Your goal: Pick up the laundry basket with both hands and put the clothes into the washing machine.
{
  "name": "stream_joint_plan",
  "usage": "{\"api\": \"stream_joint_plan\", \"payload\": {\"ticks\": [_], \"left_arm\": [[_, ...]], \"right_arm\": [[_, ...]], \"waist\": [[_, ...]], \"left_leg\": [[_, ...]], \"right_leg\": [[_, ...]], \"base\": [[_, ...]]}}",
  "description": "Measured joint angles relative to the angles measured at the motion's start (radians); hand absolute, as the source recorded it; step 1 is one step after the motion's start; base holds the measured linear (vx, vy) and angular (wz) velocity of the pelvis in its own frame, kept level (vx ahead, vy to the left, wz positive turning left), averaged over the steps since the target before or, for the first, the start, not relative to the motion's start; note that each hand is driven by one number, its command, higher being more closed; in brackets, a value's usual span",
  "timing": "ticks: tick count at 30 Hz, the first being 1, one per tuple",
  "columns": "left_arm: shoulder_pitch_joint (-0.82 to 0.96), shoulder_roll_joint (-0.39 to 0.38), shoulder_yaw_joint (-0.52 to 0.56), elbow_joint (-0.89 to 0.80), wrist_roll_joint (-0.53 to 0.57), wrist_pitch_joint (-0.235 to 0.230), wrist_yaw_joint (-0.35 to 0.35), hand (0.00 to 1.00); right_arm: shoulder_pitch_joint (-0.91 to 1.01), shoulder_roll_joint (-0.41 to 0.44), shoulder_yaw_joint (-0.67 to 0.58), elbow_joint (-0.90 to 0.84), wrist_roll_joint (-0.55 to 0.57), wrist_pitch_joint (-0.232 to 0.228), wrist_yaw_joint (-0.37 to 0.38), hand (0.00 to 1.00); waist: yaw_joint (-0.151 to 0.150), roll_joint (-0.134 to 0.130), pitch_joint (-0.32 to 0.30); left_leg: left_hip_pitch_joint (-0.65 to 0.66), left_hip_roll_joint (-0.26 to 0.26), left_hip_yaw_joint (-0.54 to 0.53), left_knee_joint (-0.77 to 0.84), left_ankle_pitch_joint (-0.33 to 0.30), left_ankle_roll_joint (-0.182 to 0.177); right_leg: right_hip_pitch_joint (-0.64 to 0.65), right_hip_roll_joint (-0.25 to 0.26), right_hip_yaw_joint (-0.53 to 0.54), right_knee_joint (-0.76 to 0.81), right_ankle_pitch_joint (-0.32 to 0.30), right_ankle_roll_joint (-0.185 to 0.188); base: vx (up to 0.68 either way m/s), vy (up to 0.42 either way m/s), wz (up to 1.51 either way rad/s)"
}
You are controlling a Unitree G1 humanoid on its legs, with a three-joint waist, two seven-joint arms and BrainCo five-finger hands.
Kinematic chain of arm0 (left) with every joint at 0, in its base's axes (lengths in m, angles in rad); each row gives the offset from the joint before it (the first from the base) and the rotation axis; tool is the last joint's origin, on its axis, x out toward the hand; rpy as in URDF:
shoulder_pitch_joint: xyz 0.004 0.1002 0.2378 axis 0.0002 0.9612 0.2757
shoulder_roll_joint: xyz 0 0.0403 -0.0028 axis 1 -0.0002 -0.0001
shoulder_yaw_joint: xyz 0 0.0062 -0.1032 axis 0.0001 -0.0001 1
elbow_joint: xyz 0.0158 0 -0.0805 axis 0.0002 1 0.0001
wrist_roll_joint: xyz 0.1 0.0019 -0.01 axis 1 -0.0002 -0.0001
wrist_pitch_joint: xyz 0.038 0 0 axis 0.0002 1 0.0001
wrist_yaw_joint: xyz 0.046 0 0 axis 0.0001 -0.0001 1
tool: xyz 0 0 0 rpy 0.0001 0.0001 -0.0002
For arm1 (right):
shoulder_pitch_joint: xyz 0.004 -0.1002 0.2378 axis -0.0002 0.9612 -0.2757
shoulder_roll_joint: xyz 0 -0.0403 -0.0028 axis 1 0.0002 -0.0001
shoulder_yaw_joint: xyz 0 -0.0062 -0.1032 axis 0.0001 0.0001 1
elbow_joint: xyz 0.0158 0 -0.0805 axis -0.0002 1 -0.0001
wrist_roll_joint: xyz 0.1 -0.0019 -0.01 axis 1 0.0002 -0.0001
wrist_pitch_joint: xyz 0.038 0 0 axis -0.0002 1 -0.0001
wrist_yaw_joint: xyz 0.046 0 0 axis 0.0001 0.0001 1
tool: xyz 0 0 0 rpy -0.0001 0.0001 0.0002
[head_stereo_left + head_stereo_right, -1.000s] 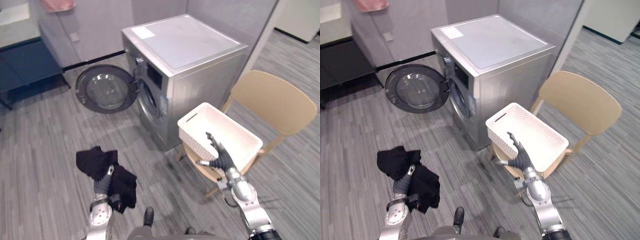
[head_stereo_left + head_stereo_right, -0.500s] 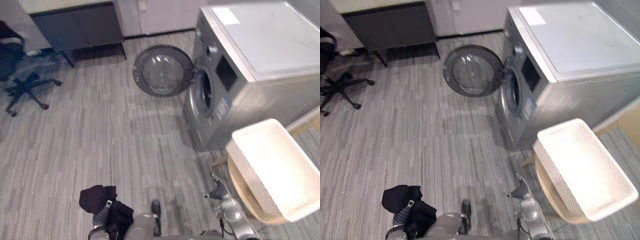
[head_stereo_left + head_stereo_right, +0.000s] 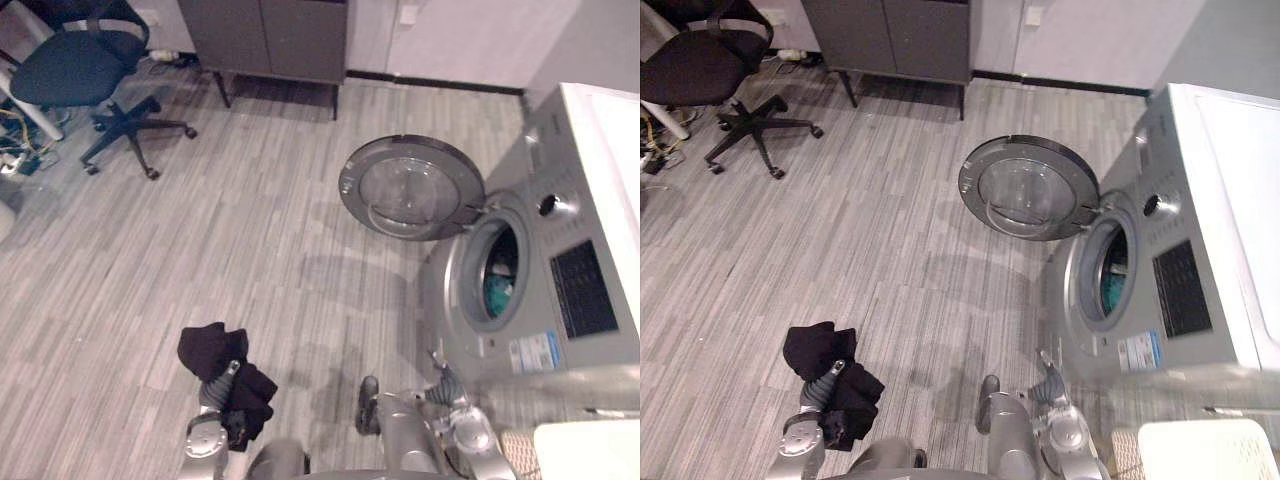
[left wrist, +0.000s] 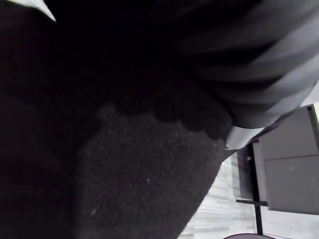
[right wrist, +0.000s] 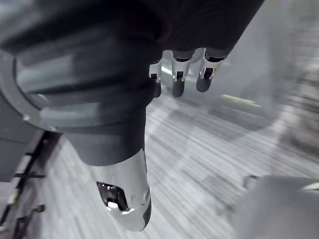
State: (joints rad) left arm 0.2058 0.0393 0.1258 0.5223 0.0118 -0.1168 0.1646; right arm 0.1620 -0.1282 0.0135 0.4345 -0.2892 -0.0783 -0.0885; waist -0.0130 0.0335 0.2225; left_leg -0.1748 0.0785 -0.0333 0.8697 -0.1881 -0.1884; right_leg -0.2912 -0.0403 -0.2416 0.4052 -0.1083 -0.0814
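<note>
1. Closest in: got black clothes [image 3: 208,348] bunched over the left hand [image 3: 217,382], hanging above the floor [image 3: 200,230], well out from the washing machine [image 3: 560,300] front. Can't tell the grip, it's buried in cloth in the left wrist view. Probably carried like that just to get the load across.
2. Also seeing the right hand [image 3: 443,385] just beside the machine's lower front corner, with fingers [image 5: 179,82] straight and apart, thumb off to the side, holding nothing. Guessing kept free to help feed stuff in.
3. Spotting the white laundry basket [image 3: 1195,450] tucked by the machine's near side, touched by neither hand.
4. Further on: door [image 3: 412,188] swung wide off the machine's front, leaving the opening clear, with a teal item [image 3: 497,292] already inside.
5. Labels: sticker [image 3: 532,352] below the dark panel [image 3: 582,290] on the machine's front, with print too small to read.
6. Way beyond the machine: office chair [image 3: 80,60] and dark cabinet [image 3: 270,35].
</note>
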Motion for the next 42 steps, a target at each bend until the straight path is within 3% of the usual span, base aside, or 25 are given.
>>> {"api": "stream_joint_plan", "payload": {"ticks": [1, 3, 6, 8, 10, 12, 13, 15, 16, 17, 19, 20, 21, 22, 24, 27, 30, 32, 33, 35, 37, 38, 40, 41, 42], "left_arm": [[0.016, -0.019, -0.006, -0.01, 0.0, 0.002, -0.01, 1.0], [0.021, -0.032, -0.018, -0.019, 0.002, 0.004, -0.021, 1.0], [0.018, -0.038, -0.055, -0.063, 0.007, 0.004, -0.034, 1.0], [0.005, -0.036, -0.057, -0.077, 0.019, 0.003, -0.034, 1.0], [-0.01, -0.036, -0.066, -0.083, 0.025, 0.0, -0.033, 1.0], [0.011, -0.04, -0.079, -0.082, 0.029, -0.001, -0.031, 1.0], [0.023, -0.042, -0.085, -0.074, 0.029, 0.002, -0.032, 1.0], [0.041, -0.024, -0.085, -0.075, 0.03, 0.002, -0.032, 1.0], [0.041, -0.017, -0.085, -0.075, 0.03, 0.002, -0.031, 1.0], [0.039, -0.01, -0.084, -0.075, 0.03, 0.003, -0.029, 1.0], [0.039, -0.007, -0.083, -0.075, 0.03, 0.003, -0.029, 1.0], [0.038, -0.004, -0.084, -0.076, 0.03, 0.003, -0.029, 1.0], [0.034, -0.002, -0.084, -0.079, 0.029, 0.003, -0.029, 1.0], [0.02, 0.013, -0.082, -0.079, 0.029, 0.0, -0.029, 1.0], [-0.004, 0.033, -0.06, -0.067, 0.029, -0.002, -0.031, 1.0], [-0.04, 0.062, -0.034, 0.007, 0.029, 0.002, -0.034, 1.0], [-0.048, 0.06, -0.036, 0.033, 0.035, 0.004, -0.047, 1.0], [-0.048, 0.06, -0.037, 0.039, 0.04, 0.004, -0.056, 1.0], [-0.05, 0.056, -0.041, 0.039, 0.04, 0.004, -0.056, 1.0], [-0.043, 0.049, -0.051, 0.044, 0.04, 0.005, -0.057, 1.0], [-0.042, 0.047, -0.078, 0.052, 0.039, 0.007, -0.058, 1.0], [-0.041, 0.038, -0.09, 0.052, 0.039, 0.012, -0.058, 1.0], [-0.04, 0.024, -0.095, 0.052, 0.039, 0.013, -0.058, 1.0], [-0.037, 0.02, -0.096, 0.057, 0.039, 0.013, -0.058, 1.0], [-0.038, 0.027, -0.095, 0.064, 0.039, 0.014, -0.058, 1.0]], "right_arm": [[-0.003, 0.003, 0.006, -0.032, 0.01, -0.002, -0.004, 0.0], [-0.004, 0.015, 0.009, -0.06, 0.013, -0.001, -0.013, 0.0], [-0.009, 0.023, 0.003, -0.081, 0.022, -0.001, -0.025, 0.0], [-0.008, 0.033, 0.004, -0.084, 0.022, 0.002, -0.027, 0.0], [-0.002, 0.037, 0.007, -0.087, 0.022, 0.007, -0.042, 0.0], [0.003, 0.034, 0.02, -0.086, 0.02, 0.012, -0.044, 0.0], [0.004, 0.052, 0.019, -0.08, 0.012, 0.018, -0.044, 0.0], [0.025, 0.084, 0.035, -0.083, 0.003, 0.017, -0.044, 0.0], [0.04, 0.087, 0.048, -0.089, 0.003, 0.017, -0.043, 0.0], [0.043, 0.091, 0.062, -0.09, 0.003, 0.018, -0.043, 0.0], [0.036, 0.107, 0.066, -0.096, 0.002, 0.017, -0.042, 0.0], [0.02, 0.115, 0.068, -0.092, 0.001, 0.016, -0.042, 0.0], [0.013, 0.116, 0.068, -0.08, 0.0, 0.013, -0.041, 0.0], [-0.025, 0.117, 0.071, -0.027, -0.002, 0.008, -0.041, 0.0], [-0.08, 0.109, 0.081, 0.063, -0.019, 0.009, -0.039, 0.0], [-0.137, 0.07, 0.066, 0.159, -0.036, 0.011, -0.038, 0.0], [-0.124, 0.021, 0.044, 0.179, -0.036, 0.014, -0.038, 0.0], [-0.103, 0.006, 0.042, 0.198, -0.035, 0.016, -0.038, 0.0], [-0.098, -0.001, 0.042, 0.212, -0.035, 0.017, -0.039, 0.0], [-0.093, -0.005, 0.039, 0.22, -0.029, 0.02, -0.042, 0.0], [-0.102, 0.001, 0.014, 0.219, -0.013, 0.021, -0.047, 0.0], [-0.114, 0.002, -0.008, 0.227, 0.0, 0.021, -0.054, 0.0], [-0.122, 0.001, -0.027, 0.242, 0.006, 0.021, -0.066, 0.0], [-0.13, 0.001, -0.032, 0.267, 0.006, 0.022, -0.066, 0.0], [-0.135, 0.011, -0.033, 0.275, 0.007, 0.025, -0.066, 0.0]], "waist": [[0.029, 0.011, 0.0], [0.038, -0.009, 0.004], [0.062, -0.023, 0.004], [0.071, -0.029, 0.008], [0.084, -0.028, 0.008], [0.086, 0.005, -0.007], [0.093, -0.008, -0.011], [0.092, -0.043, -0.028], [0.087, -0.08, -0.051], [0.088, -0.084, -0.052], [0.092, -0.092, -0.055], [0.107, -0.091, -0.053], [0.109, -0.093, -0.054], [0.104, -0.091, -0.054], [0.098, -0.094, -0.057], [0.064, -0.088, -0.053], [0.049, -0.058, -0.039], [0.051, -0.047, -0.033], [0.051, -0.032, -0.024], [0.06, -0.02, -0.005], [0.061, -0.024, -0.001], [0.07, -0.03, 0.005], [0.083, -0.009, -0.002], [0.084, 0.004, -0.002], [0.084, -0.012, 0.004]], "left_leg": [[-0.06, 0.075, 0.054, 0.166, 0.004, 0.009], [-0.119, 0.116, 0.101, 0.224, -0.027, 0.059], [-0.175, 0.11, 0.139, 0.017, -0.072, 0.134], [-0.187, 0.072, 0.092, -0.163, -0.072, 0.135], [-0.198, 0.014, -0.04, -0.35, -0.048, 0.103], [-0.164, 0.017, -0.162, -0.477, 0.006, 0.05], [-0.162, 0.016, -0.132, -0.404, 0.043, 0.064], [-0.16, 0.005, -0.055, -0.361, 0.009, 0.108], [-0.157, 0.007, 0.004, -0.342, -0.019, 0.124], [-0.138, 0.016, 0.076, -0.337, -0.031, 0.149], [-0.077, 0.046, 0.209, -0.355, -0.048, 0.173], [-0.019, 0.06, 0.305, -0.392, -0.05, 0.176], [0.008, 0.064, 0.345, -0.415, -0.049, 0.176], [0.048, 0.076, 0.419, -0.453, -0.049, 0.176], [0.071, 0.096, 0.504, -0.481, -0.048, 0.176], [0.103, 0.102, 0.535, -0.525, -0.033, 0.161], [0.115, 0.126, 0.528, -0.499, -0.028, 0.152], [0.077, 0.178, 0.506, -0.342, -0.026, 0.149], [0.051, 0.222, 0.464, -0.221, -0.013, 0.129], [-0.034, 0.255, 0.33, -0.009, 0.044, 0.145], [-0.088, 0.179, 0.208, -0.035, -0.035, 0.141], [-0.093, 0.101, 0.102, -0.183, -0.049, 0.134], [-0.066, 0.03, -0.037, -0.4, -0.035, 0.113], [-0.048, 0.014, -0.094, -0.477, 0.027, 0.109], [-0.037, 0.013, -0.08, -0.482, 0.03, 0.107]], "right_leg": [[0.072, 0.046, 0.013, -0.03, -0.015, -0.018], [0.157, 0.058, 0.032, -0.083, -0.019, -0.025], [0.241, 0.053, 0.104, -0.158, -0.019, -0.025], [0.273, 0.042, 0.142, -0.17, -0.038, -0.008], [0.29, 0.034, 0.203, -0.155, -0.087, 0.034], [0.268, 0.064, 0.294, -0.082, -0.162, 0.08], [0.265, 0.063, 0.356, -0.039, -0.2, 0.106], [0.248, 0.036, 0.428, -0.02, -0.222, 0.135], [0.232, 0.018, 0.466, -0.015, -0.217, 0.144], [0.21, -0.004, 0.466, 0.001, -0.205, 0.163], [0.17, -0.044, 0.375, 0.046, -0.179, 0.193], [0.142, -0.097, 0.229, 0.069, -0.166, 0.196], [0.138, -0.124, 0.124, 0.069, -0.158, 0.181], [0.145, -0.161, -0.103, 0.045, -0.135, 0.137], [0.148, -0.168, -0.276, -0.012, -0.105, 0.1], [0.134, -0.145, -0.312, -0.063, -0.057, 0.082], [0.146, -0.1, -0.249, -0.107, -0.04, 0.079], [0.178, -0.066, -0.218, -0.138, -0.04, 0.074], [0.211, -0.037, -0.2, -0.163, -0.037, 0.067], [0.278, 0.003, -0.147, -0.213, -0.042, 0.045], [0.286, 0.004, -0.091, -0.218, -0.045, 0.04], [0.28, 0.003, -0.045, -0.216, -0.041, 0.045], [0.262, 0.016, 0.015, -0.206, -0.033, 0.061], [0.251, 0.037, 0.067, -0.19, -0.036, 0.075], [0.251, 0.032, 0.087, -0.185, -0.034, 0.081]], "base": [[0.56, -0.179, -0.55], [0.48, -0.122, -0.36], [0.38, -0.011, -0.51], [0.37, 0.166, -0.7], [0.28, 0.229, -0.87], [0.27, 0.388, -1.36], [0.24, 0.384, -1.51], [0.18, 0.269, -1.23], [0.22, 0.315, -1.31], [0.21, 0.31, -1.42], [0.19, 0.304, -1.95], [0.13, 0.251, -2.19], [0.05, 0.157, -2.15], [0.03, 0.093, -1.52], [0.03, 0.052, -1.61], [0.05, -0.05, -1.1], [0.08, -0.174, -0.76], [0.05, -0.13, -0.45], [0.04, -0.105, -0.56], [0.07, -0.095, -0.77], [0.1, 0.008, -0.9], [0.11, 0.084, -0.96], [0.13, 0.135, -1.22], [0.16, 0.165, -1.19], [0.22, 0.159, -0.93]]}}
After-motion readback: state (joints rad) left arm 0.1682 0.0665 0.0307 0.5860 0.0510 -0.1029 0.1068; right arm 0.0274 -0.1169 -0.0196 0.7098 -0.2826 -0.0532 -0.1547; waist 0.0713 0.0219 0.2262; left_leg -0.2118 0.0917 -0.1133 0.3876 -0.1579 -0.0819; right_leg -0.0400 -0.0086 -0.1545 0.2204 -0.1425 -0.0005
